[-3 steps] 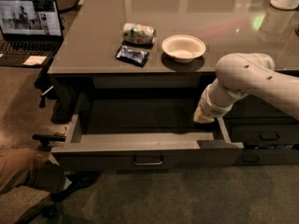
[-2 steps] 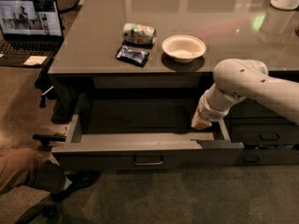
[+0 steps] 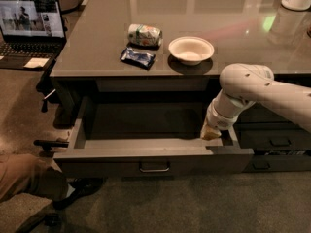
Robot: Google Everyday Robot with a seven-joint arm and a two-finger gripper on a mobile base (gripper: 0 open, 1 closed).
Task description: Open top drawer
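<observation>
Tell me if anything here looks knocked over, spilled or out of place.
Only the can stands out: it lies on its side on the counter, beside a dark packet. Nothing looks spilled. The drawer is pulled out, and the gripper sits at its right inner edge.

Office-like room, open laptop (image 3: 31, 25) at 10 o'clock, grey table (image 3: 233, 13) over banks of drawers (image 3: 278, 139), concrete floor (image 3: 194, 203), robot's jaws at 3 o'clock.
</observation>
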